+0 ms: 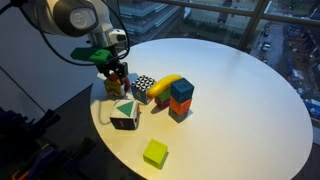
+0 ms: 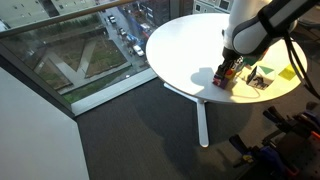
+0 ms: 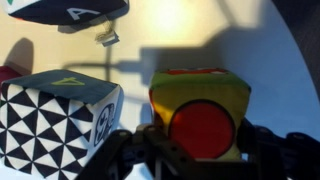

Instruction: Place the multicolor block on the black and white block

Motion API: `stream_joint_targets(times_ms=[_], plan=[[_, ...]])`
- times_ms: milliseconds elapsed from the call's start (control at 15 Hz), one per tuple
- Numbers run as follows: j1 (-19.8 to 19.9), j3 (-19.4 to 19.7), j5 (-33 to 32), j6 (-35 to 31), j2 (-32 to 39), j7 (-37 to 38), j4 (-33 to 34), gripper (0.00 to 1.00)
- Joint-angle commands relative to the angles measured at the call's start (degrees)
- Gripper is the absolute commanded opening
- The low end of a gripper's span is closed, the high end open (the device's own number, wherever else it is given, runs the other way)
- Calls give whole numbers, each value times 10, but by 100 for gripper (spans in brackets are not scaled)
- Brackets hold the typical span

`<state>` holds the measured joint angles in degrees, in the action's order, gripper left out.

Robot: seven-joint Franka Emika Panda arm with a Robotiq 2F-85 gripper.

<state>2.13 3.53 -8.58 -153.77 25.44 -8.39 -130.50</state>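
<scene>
One cube is about to be held: the gripper [image 1: 114,74] has its jaws closing on the multicolor block [image 3: 200,115], close to the table [image 1: 240,120] edge. The black and white block [image 3: 58,125] stands just beside it (to the left in the wrist view), toward the table's middle. Open tabletop lies beyond it; the green-triangle cube [image 1: 124,113] sits near, along the same edge.

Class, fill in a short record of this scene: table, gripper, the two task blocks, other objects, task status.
table: round, white
gripper: fingers closing on the multicolor block
black and white block: on the table, beside the multicolor block, top bare
other objects: green-triangle cube, yellow curved piece, teal-and-orange stack, lime block
task status: not yet stacked
</scene>
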Motion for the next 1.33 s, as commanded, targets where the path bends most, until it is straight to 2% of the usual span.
stream_joint_targets(times_ms=[0, 667, 1267], plan=[[-1, 10, -11, 15, -12, 9, 5, 39], [23, -12, 45, 100, -69, -7, 9, 25], [25, 6, 69, 150, -107, 34, 23, 25]])
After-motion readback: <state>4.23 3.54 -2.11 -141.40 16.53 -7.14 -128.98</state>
